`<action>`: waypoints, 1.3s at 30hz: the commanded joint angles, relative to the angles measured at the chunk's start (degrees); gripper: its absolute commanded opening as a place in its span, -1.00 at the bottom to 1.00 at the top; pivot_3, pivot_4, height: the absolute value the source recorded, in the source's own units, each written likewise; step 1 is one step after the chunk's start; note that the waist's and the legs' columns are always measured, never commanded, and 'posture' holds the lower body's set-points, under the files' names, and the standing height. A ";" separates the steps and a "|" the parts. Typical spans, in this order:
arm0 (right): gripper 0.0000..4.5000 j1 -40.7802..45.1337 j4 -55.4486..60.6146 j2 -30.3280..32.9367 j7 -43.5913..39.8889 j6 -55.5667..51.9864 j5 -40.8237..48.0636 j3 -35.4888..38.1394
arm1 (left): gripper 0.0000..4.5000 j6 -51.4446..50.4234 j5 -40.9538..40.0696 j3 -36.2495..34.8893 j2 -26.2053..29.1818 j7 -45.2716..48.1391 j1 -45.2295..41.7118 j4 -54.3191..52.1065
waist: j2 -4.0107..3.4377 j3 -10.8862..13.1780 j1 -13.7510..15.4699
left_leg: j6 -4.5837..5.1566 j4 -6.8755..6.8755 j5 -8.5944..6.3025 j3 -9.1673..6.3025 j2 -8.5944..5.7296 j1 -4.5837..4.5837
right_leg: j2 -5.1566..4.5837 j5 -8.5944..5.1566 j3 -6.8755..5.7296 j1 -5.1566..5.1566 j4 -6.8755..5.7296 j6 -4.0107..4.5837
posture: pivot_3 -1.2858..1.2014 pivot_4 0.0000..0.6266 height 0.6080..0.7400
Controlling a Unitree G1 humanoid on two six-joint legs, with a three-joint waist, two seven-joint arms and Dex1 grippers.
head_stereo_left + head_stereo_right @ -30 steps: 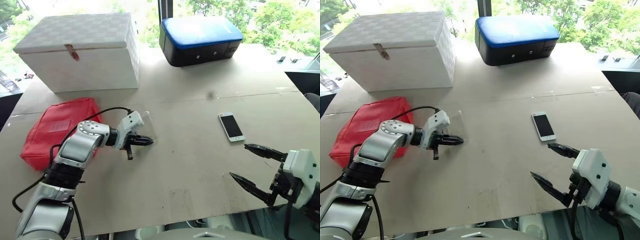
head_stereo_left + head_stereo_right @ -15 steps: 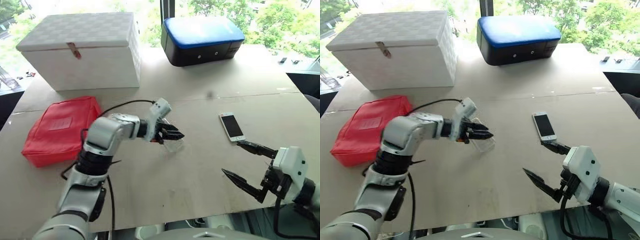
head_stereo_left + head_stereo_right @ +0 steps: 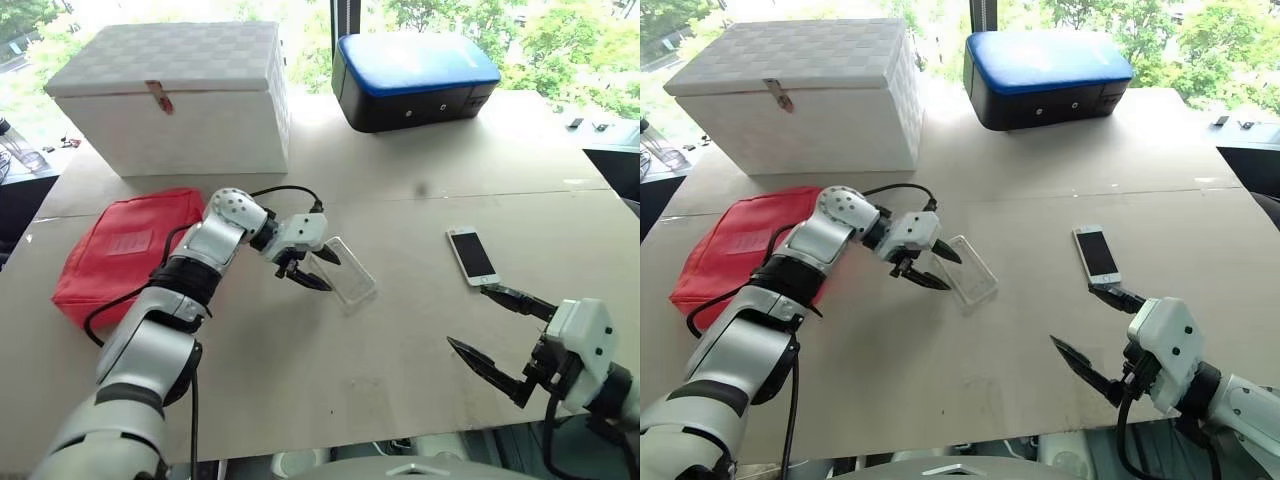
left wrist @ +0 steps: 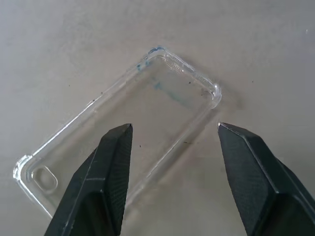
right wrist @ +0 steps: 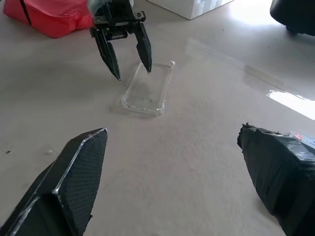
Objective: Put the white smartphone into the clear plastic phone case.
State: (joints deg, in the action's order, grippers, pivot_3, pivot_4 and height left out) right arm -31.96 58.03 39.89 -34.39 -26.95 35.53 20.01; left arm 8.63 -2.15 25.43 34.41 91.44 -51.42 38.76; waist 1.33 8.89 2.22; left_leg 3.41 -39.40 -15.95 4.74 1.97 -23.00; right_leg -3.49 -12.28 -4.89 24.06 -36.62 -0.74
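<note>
1. Here, the clear plastic phone case (image 3: pixel 347 271) lies flat on the bench (image 3: pixel 400 330), open side up, directly under and just past the tips of the left end effector (image 3: pixel 317 270).
2. In the left wrist view the case (image 4: pixel 123 135) rests at a slant, its camera cut-out corner near one finger (image 4: pixel 106 172) and its far rounded corner between the two tips; neither finger touches it.
3. The left end effector points downward over the case with its fingers parted and nothing between them.
4. The white smartphone (image 3: pixel 472 256) lies face up on the bench, well apart from the left end effector and just ahead of the upper fingertip of the right end effector (image 3: pixel 498 331).
5. The right end effector is spread wide and empty, hanging near the bench's near edge; whether its upper tip touches the phone cannot be told.
6. In the right wrist view the left end effector (image 5: pixel 132 72) hangs over the case (image 5: pixel 146 88), well ahead of the right fingers (image 5: pixel 74 182).
7. A red pouch (image 3: pixel 120 250) lies behind the left end effector, beside the left arm.
8. Further off, at the bench's far side, stand a white lidded box (image 3: pixel 170 95) and a black case with a blue top (image 3: pixel 415 68).
</note>
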 commanded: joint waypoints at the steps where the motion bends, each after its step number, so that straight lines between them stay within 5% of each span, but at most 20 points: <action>1: 1.00 -0.11 1.97 1.48 1.20 1.87 0.59 -0.09 | -0.36 7.03 3.60 3.13 -1.32 0.63 -2.40 6.77 | 0.03 0.01 -0.05 | 0.00 0.01 0.00 0.01 0.02 0.00 | 0.04 0.00 0.02 0.02 0.00 -0.04 | 0.03 -0.52 1.00; 4: 1.00 -0.82 1.97 2.59 1.59 2.30 1.38 0.50 | -0.96 3.91 0.96 6.18 0.68 1.06 -1.42 4.01 | 0.01 -0.03 -0.05 | 0.01 0.03 -0.01 0.01 0.05 0.03 | 0.05 -0.02 0.03 0.01 -0.01 -0.08 | 0.03 -0.52 1.00; 14: 1.00 2.08 1.68 2.43 4.05 0.11 0.68 -0.37 | -0.98 -47.75 -11.76 -0.49 3.12 -8.55 8.33 -37.22 | 0.09 0.03 -0.56 | 0.01 -0.01 -0.01 -0.04 0.11 0.03 | -0.03 -0.08 0.03 0.02 -0.10 -0.08 | 0.03 -0.52 1.00; 23: 1.00 12.96 -0.21 5.57 12.55 -12.53 -2.45 -2.40 | -0.98 -59.59 -8.16 2.19 -5.70 -25.32 11.03 -41.20 | 0.08 0.03 -0.77 | 0.00 0.00 -0.01 -0.08 0.08 0.13 | 0.14 -0.04 0.16 -0.04 -0.14 -0.14 | 0.03 -0.52 1.00; 27: 1.00 20.67 -5.58 3.50 17.90 -21.37 0.77 -3.06 | -0.47 -60.50 -9.55 -1.32 -6.58 -29.17 13.13 -42.79 | 0.09 0.02 -1.25 | -0.01 0.02 0.00 -0.08 0.11 0.14 | 0.15 -0.04 0.17 -0.04 -0.14 -0.13 | 0.03 -0.52 1.00; 34: 1.00 33.97 -17.11 -5.37 27.45 -31.83 -2.58 -10.29 | 0.99 -62.26 -22.40 -17.71 -5.27 -30.93 22.64 -58.36 | 0.02 0.06 -1.44 | -0.10 0.10 0.05 -0.04 0.15 0.13 | -0.10 -0.03 0.22 0.06 -0.17 -0.11 | 0.03 -0.52 1.00; 39: 1.00 42.63 -28.14 -11.94 32.20 -32.54 -8.73 -15.64 | 0.99 -48.68 -26.83 -29.58 -7.07 -32.91 34.20 -66.37 | -0.02 0.07 -1.43 | -0.36 0.14 0.20 0.09 0.11 0.13 | -0.13 0.10 0.35 0.10 -0.17 0.09 | 0.03 -0.52 1.00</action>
State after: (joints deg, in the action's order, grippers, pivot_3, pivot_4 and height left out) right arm 9.12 30.49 28.37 -3.34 -60.23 28.60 4.77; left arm -45.08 -26.75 -1.36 28.07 58.47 -17.83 -23.33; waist 1.31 8.96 0.78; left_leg 3.04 -39.26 -15.75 4.83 2.07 -22.88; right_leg -3.60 -12.18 -4.58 24.16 -36.78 -0.65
